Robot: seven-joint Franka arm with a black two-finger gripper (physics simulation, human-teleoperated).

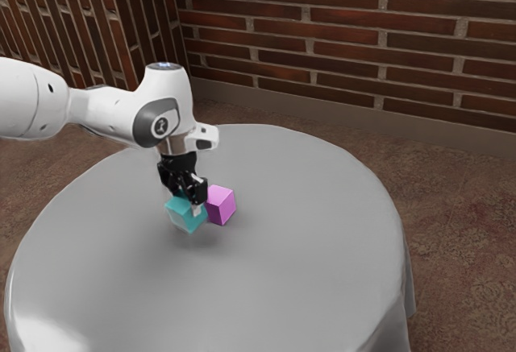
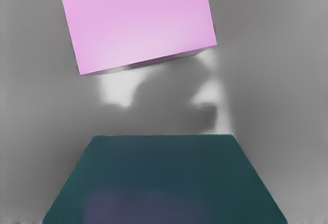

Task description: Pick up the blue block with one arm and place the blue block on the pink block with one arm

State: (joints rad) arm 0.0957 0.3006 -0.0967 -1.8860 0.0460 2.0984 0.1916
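The blue block (image 1: 185, 218), teal in colour, hangs a little above the grey table (image 1: 322, 231), and a faint shadow lies under it. My gripper (image 1: 187, 201) comes straight down onto it and is shut on its upper part. The pink block (image 1: 219, 205) rests on the table right beside it, toward the exterior view's right, nearly touching it. In the wrist view the blue block (image 2: 164, 183) looms dark just under my hand. Beyond it lies the pink block (image 2: 136, 21), with the hand's shadow on the table (image 2: 277, 80) between them.
The round table is draped in a grey cloth, and its edge (image 1: 395, 207) drops off at the exterior view's right. A brick wall (image 1: 363, 38) stands behind it. My white arm (image 1: 89, 114) reaches in from the exterior view's left.
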